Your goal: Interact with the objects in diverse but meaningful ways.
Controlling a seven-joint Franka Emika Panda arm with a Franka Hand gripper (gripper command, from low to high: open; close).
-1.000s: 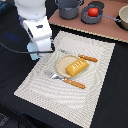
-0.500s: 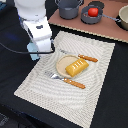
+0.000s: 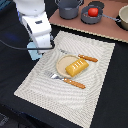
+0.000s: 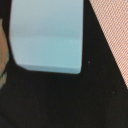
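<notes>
**Observer:** Walk me across the exterior view, left to right.

**Operator:** First my gripper [image 3: 36, 49], low over the pale blue cup [image 3: 35, 52] at the placemat's [image 3: 100, 75] nine o'clock edge, on the dark table. Next, at mat centre, the plate [image 3: 61, 64] with the yellow bread block [image 3: 76, 66] on it, a fork [image 3: 67, 81] at the plate's six o'clock and a knife [image 3: 82, 57] at its twelve. At the far edge sit a grey pot [image 3: 68, 8] and a dark pan holding the red tomato [image 3: 93, 11].

**Observer:** Fingers spread or pinched?

**Operator:** I can't tell; the arm's white body hides them, and the wrist view shows none.

**Observer:** So what does the move hinge on?

**Operator:** The cup lies straight beneath the tool (the wrist view has it [image 4: 47, 35] at upper left, the mat [image 4: 112, 35] just beside). I'd judge it a plain vertical rise. The bread's long axis runs roughly two to eight o'clock, well apart.
</notes>
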